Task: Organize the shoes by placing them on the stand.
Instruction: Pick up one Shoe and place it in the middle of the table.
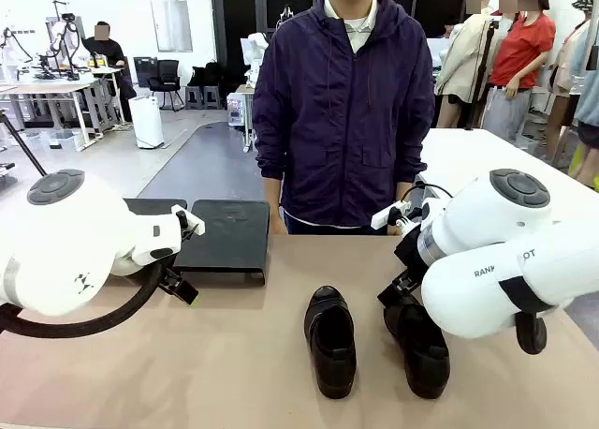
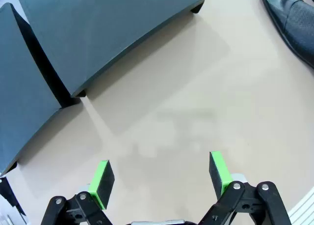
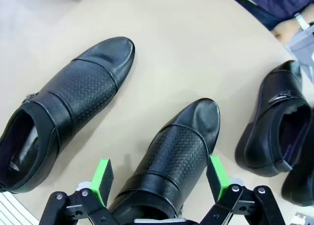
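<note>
Two black leather shoes lie on the tan table, toes toward the person: one in the middle [image 1: 329,340] and one to its right [image 1: 418,347], half under my right arm. My right gripper [image 1: 398,296] hangs over that right shoe [image 3: 171,156]; in the right wrist view it [image 3: 159,178] is open, green pads on either side of the shoe's middle. The middle shoe [image 3: 64,112] lies to its left. Two more shoes [image 3: 274,126] lie at the picture's right. My left gripper [image 2: 159,173] is open over bare table, just in front of the stand [image 2: 108,33]. The stand's second platform [image 2: 24,97] sits beside the first.
A person in a dark purple jacket [image 1: 346,120] stands at the table's far edge, behind the shoes. The stand [image 1: 220,232] sits at the far left of the table, partly behind my left arm. A shoe toe [image 2: 292,23] shows at the left wrist view's upper right.
</note>
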Controlling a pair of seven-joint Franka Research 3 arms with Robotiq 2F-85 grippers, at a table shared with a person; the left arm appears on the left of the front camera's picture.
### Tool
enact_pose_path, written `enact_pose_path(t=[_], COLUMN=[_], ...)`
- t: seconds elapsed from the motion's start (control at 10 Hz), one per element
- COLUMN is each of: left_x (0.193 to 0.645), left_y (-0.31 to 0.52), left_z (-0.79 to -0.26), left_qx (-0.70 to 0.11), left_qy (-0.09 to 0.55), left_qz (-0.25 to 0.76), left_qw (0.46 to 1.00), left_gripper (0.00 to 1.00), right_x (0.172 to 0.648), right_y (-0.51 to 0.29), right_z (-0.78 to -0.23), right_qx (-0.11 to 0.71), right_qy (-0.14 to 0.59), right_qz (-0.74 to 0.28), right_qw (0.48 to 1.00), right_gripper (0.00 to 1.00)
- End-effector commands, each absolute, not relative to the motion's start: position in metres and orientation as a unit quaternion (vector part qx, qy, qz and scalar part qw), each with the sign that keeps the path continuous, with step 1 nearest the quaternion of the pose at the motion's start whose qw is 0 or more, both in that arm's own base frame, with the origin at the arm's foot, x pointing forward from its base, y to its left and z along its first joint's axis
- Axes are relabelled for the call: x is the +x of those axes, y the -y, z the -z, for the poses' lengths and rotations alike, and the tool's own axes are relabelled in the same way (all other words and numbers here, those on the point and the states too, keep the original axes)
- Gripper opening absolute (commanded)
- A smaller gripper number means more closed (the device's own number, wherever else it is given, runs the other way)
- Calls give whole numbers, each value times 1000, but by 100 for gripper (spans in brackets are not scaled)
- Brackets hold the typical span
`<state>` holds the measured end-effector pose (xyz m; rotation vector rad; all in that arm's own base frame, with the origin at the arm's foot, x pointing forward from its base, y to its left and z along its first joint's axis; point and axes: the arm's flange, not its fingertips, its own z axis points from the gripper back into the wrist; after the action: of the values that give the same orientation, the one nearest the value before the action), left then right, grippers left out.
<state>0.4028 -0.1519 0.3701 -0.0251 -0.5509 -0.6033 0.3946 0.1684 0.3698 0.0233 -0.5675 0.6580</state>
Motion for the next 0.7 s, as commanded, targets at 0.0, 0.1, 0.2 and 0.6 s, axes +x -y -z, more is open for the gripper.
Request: enact_pose_path(t=[0.0,0.1,0.2,0.6], left_x=[403,403,403,403], left_y=[152,152,152,152], left_z=[-370,-370,-370,-370], left_qx=[-12,-12,-12,-12], left_qy=[268,268,268,268], left_qz=[293,293,293,293], left_qw=[918,918,918,918], left_gripper=[100,100,100,100], right_x=[395,395,395,395], right_y=[-168,-168,-168,-168], right_z=[-370,-370,-370,-370], right_qx=[11,11,11,11], right_qy=[275,275,275,275], right_qz=[-319,-319,-319,-319], right_qw=[907,907,907,907], right_gripper=[100,100,100,100])
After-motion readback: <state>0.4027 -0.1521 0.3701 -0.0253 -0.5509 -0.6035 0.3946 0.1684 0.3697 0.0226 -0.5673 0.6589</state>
